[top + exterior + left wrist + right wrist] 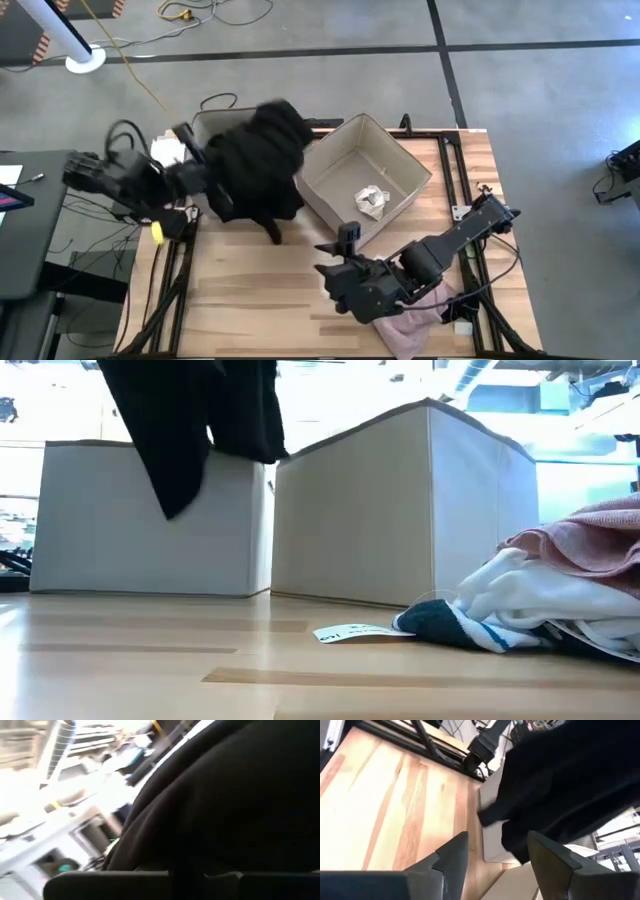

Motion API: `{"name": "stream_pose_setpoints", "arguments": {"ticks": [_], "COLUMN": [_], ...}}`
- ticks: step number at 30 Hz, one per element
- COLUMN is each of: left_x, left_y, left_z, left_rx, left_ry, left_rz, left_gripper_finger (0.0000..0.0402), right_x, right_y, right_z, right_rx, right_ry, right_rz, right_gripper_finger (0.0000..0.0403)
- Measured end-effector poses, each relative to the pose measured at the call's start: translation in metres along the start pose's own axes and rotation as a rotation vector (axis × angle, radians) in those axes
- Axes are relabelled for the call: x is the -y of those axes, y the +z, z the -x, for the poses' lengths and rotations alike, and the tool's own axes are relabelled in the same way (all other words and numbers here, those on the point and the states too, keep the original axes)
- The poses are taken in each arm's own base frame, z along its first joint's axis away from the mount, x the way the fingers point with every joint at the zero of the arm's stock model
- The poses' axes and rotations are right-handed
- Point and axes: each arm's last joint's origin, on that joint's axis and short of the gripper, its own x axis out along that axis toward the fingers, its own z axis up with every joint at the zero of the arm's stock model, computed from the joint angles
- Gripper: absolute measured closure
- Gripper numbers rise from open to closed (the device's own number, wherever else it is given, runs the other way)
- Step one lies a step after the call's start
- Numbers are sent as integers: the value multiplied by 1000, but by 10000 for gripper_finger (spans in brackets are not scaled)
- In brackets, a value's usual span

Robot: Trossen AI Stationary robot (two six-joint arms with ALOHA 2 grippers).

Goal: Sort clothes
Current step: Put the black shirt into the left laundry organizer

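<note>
Your right gripper (497,865) has its two dark, wedge-shaped fingers spread apart with nothing between them; the right wrist view shows bare pale wood planks in the gap. From above, that gripper (345,285) hovers well above the near middle of the table (250,300), just beside the pink garment (415,320) bunched under its arm.

Your left gripper (215,185) is buried in the large black garment (255,160), its jaws shut on the cloth. The left wrist view gives you only soft, matte black cloth (225,810) filling most of the frame, with blurred room beyond.

The black garment hangs lifted in a heavy, rumpled mass over the left beige box (215,120), spilling toward the table edge of the right beige box (400,165). The low view shows you its limp tails (190,430) dangling in front of the left box's smooth fabric wall (140,525), clear of the tabletop.

Only the high view looks into the right box, where a small crumpled white-grey piece (372,200) lies on the floor.

The low view alone reveals the layers of the pile: a ribbed pink knit (590,540) on top, white fabric (540,600) beneath, and a dark sock-like piece (445,625) beside a white paper tag (350,632) lying flat on the wood.
</note>
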Motion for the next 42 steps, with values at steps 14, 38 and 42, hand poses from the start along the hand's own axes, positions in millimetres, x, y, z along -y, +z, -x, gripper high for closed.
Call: {"name": "stream_pose_setpoints", "arguments": {"ticks": [14,38,42], "left_x": [-71,-28,-10], "left_y": [-9,-118,-163], "left_z": [-17,-60,-67], "left_rx": [-151,-658,-792], "left_ry": [327,118,54], "left_rz": [-156,-194,-171], "left_gripper_finger": [401,401,401], "right_x": [-4,-14,-18], "right_y": [0,-7,-8], "right_z": [4,10,15], "right_rx": [2,-34,-39], "right_ry": [18,48,63], "right_rz": [-37,-88,-106], "right_gripper_finger": [198,198,198]}}
